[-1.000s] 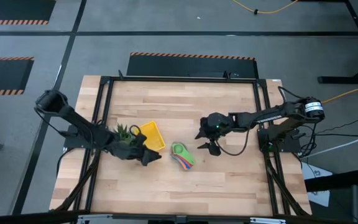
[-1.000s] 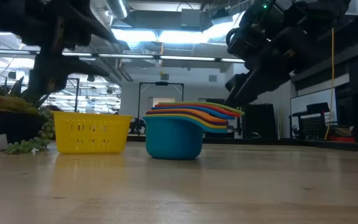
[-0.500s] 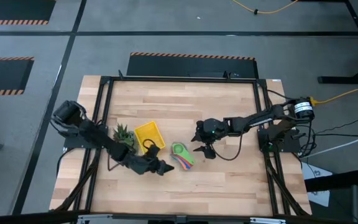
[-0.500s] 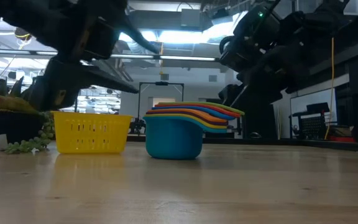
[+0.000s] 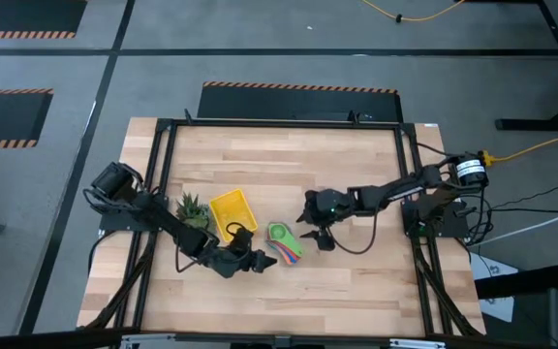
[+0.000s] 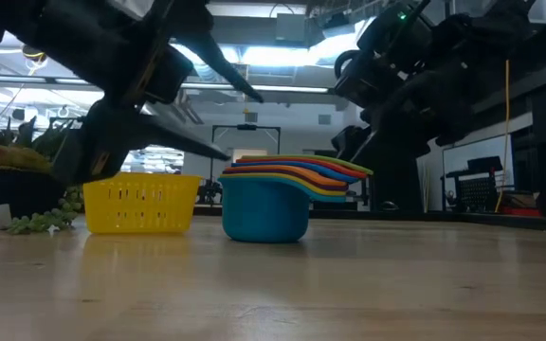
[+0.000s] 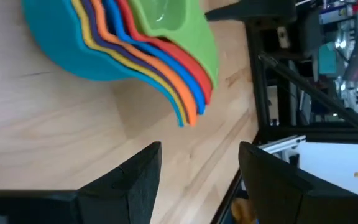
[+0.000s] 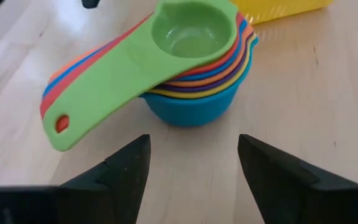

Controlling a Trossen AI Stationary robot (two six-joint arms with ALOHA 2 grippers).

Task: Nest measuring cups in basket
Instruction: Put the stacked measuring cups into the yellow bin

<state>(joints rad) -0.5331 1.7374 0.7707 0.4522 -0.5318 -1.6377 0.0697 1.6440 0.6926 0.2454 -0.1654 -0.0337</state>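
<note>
The measuring cups (image 5: 283,240) stand nested in one stack on the wood, green cup on top (image 8: 191,31) and light blue cup at the bottom (image 6: 265,210), which rests on its base. Their handles (image 7: 188,93) fan out to one side. The yellow basket (image 5: 231,210) stands just left of the stack with nothing showing in it. My left gripper (image 5: 256,260) is open at the stack's near left side, fingers (image 7: 138,180) short of the handle ends. My right gripper (image 5: 316,233) is open just right of the stack, which lies ahead of its fingers (image 8: 126,168).
A small spiky green plant (image 5: 194,207) in a dark pot stands left of the basket, close to my left arm. Black frame rails (image 5: 163,174) run along the table's edges. Bare wood lies across the far half (image 5: 289,160) and along the near edge.
My left gripper has swung from beside the basket toward the table's right and near edge, sinking a little and rolling about its own axis, and now stands close to the cup stack. My right gripper has dropped slightly and edged left toward the stack. The cups and basket have stayed put.
</note>
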